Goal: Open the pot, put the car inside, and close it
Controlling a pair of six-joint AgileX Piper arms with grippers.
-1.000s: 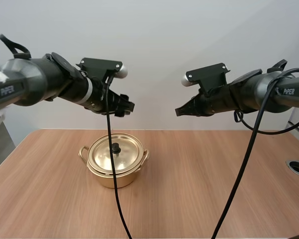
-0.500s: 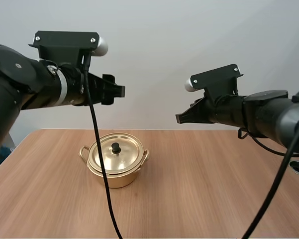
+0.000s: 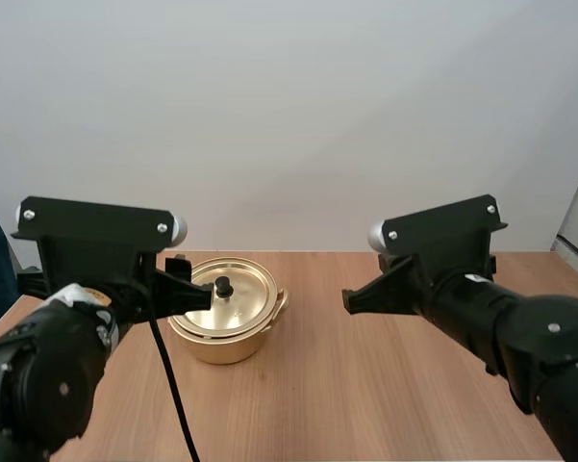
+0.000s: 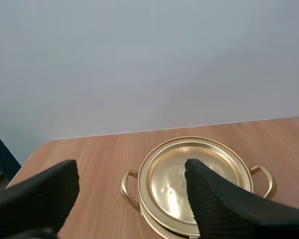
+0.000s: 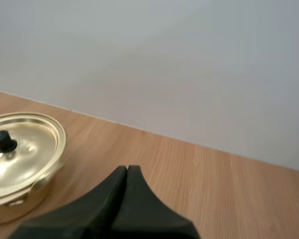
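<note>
pot (image 3: 233, 342) sits on the wooden table (image 3: 365, 404), left of centre and toward the far edge, lid (image 3: 245, 289) on, black knob (image 3: 224, 285) upright in its middle. left gripper (image 4: 132, 172) is released: fingers (image 4: 45, 191) stand wide apart, ribbed faces turned inward, with the pot between and beyond them. from its wrist camera one finger covers the knob and part of the lid, and the pot's near side is cut off. the pot's left handle (image 4: 125, 188) is clear from there, but in the high view it is hidden behind the gripper, whose tips overlap the pot's left side; can't tell if they touch it or just sit in front. right gripper (image 5: 127, 170) is clenched on nothing, fingers together as one dark wedge, above bare table well right of the pot, tip pointing left. from the right wrist camera the pot is cut by the frame edge, knob visible
</note>
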